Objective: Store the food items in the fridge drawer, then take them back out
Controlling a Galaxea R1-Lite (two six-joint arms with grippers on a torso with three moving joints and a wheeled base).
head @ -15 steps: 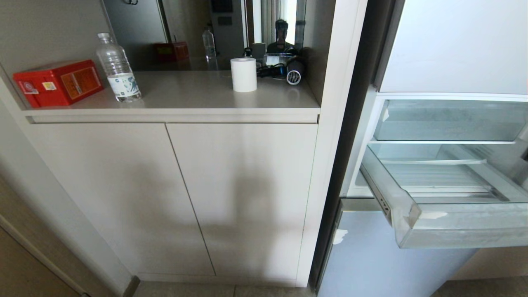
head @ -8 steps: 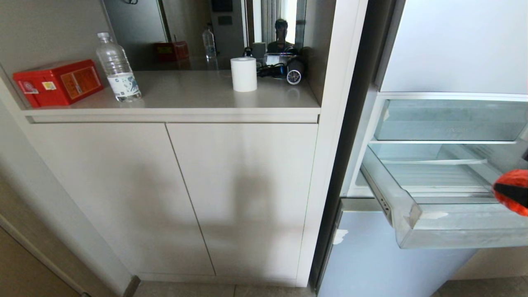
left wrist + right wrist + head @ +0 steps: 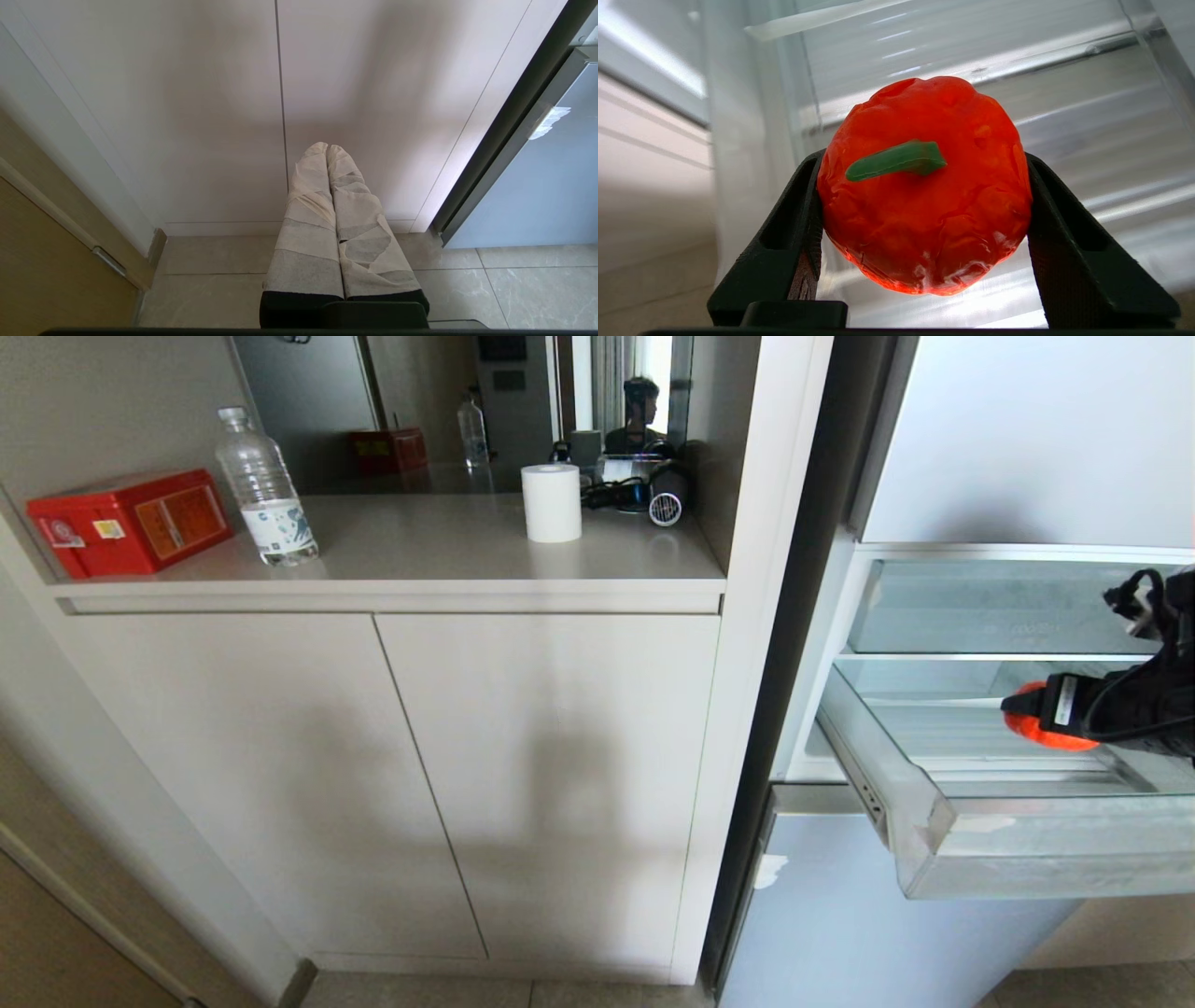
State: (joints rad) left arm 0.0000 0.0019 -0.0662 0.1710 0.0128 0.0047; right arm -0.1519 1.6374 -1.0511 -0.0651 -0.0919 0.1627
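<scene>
An orange-red round fruit [image 3: 924, 186] with a green stem is pinched between the two black fingers [image 3: 803, 233] of my right gripper [image 3: 924, 196]. In the head view that gripper [image 3: 1032, 714] reaches in from the right edge and holds the fruit [image 3: 1046, 733] above the ribbed floor of the pulled-out clear fridge drawer [image 3: 943, 821]. My left gripper [image 3: 327, 149] hangs low in front of the cabinet doors, its tape-wrapped fingers pressed together on nothing.
A shorter clear bin [image 3: 990, 607] sits on the shelf above the drawer. Left of the fridge, a counter [image 3: 420, 546] carries a red box [image 3: 131, 521], a water bottle [image 3: 266, 490], a paper roll [image 3: 551, 502] and a hair dryer [image 3: 658, 499]. The mirror behind reflects a person.
My right arm has swung in from the right edge, carrying the fruit leftward and up over the open drawer. One second ago it was out of the head view.
</scene>
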